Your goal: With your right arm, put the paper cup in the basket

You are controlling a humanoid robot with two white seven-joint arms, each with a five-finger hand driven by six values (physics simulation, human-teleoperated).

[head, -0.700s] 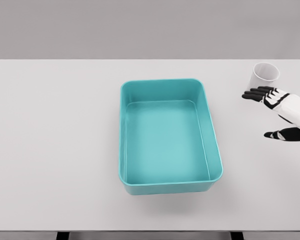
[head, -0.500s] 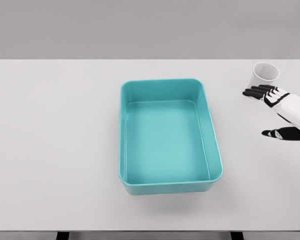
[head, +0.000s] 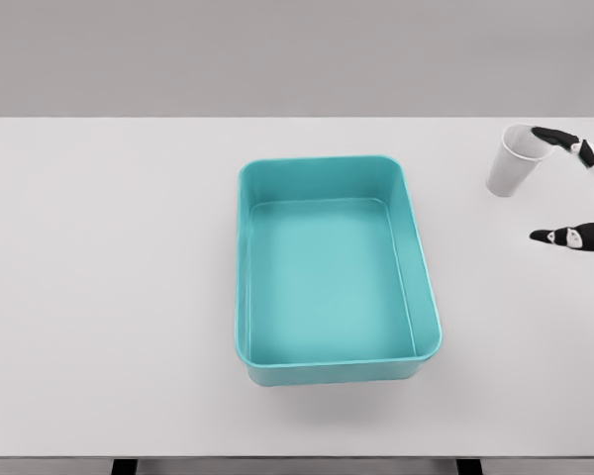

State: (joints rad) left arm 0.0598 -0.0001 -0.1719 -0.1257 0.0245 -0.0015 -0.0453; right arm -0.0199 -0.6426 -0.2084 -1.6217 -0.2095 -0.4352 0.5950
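The white paper cup stands on the table at the far right, leaning slightly with its mouth toward the right. My right hand enters from the right edge and is mostly cut off. Its black-tipped fingers reach over the cup's rim on the far side, while the thumb hangs well in front of the cup. The hand is spread open around the cup's right side and holds nothing. The empty teal basket sits mid-table, left of the cup. The left arm is out of view.
A white table carries both objects, with its front edge near the bottom of the picture. A strip of bare table lies between the basket's right wall and the cup.
The right hand has shifted right and farther back, with its fingers rising from the cup's near side to its rim. The cup has not moved.
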